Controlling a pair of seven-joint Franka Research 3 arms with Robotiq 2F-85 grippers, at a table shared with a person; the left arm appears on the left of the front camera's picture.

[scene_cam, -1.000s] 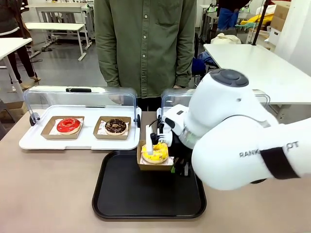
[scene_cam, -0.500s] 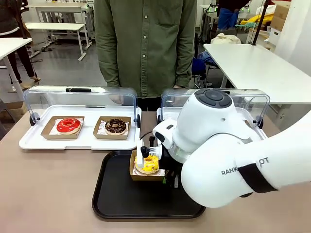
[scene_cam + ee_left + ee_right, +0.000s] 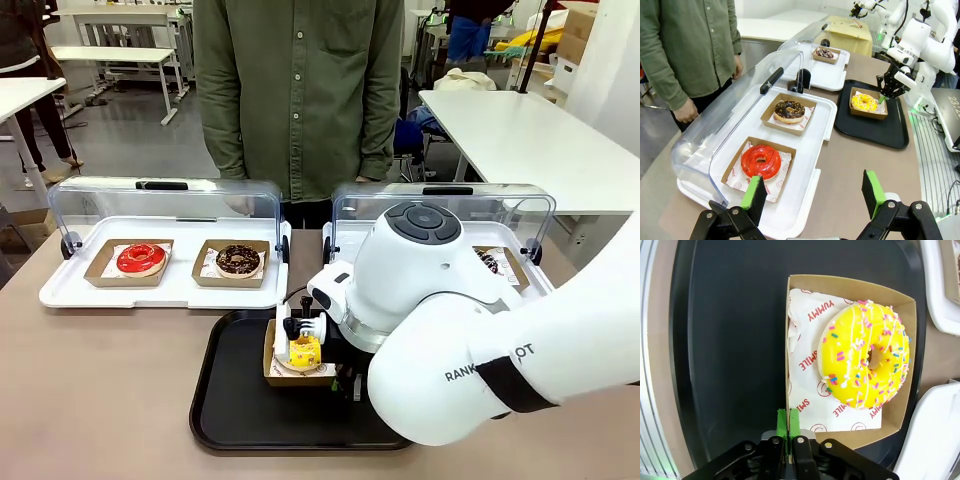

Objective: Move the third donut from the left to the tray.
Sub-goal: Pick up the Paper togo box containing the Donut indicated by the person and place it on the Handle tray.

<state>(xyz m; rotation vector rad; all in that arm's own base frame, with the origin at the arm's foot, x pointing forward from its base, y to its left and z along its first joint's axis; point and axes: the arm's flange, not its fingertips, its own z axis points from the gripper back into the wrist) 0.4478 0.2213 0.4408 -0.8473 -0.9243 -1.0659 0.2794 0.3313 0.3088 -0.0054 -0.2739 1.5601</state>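
Observation:
The third donut (image 3: 865,355), yellow-iced with coloured sprinkles, lies on printed paper in a brown cardboard square (image 3: 900,405). My right gripper (image 3: 788,426) is shut on that square's edge, its green pads pinching the cardboard. In the front view the donut (image 3: 303,352) and right gripper (image 3: 297,335) are low over the middle of the black tray (image 3: 240,410); I cannot tell whether the cardboard touches it. The left wrist view shows the donut (image 3: 864,102) over the tray (image 3: 875,132) far ahead, and my left gripper (image 3: 814,200) open with nothing between its fingers.
A white tray with a raised clear lid (image 3: 160,292) at the left holds a red donut (image 3: 141,258) and a chocolate donut (image 3: 238,259). A second lidded white tray (image 3: 520,285), behind my right arm, holds another dark donut (image 3: 490,262). A person (image 3: 300,100) stands at the far side.
My right arm has carried the yellow donut on its cardboard leftward and toward the near side, lower over the black tray. The grip is unchanged.

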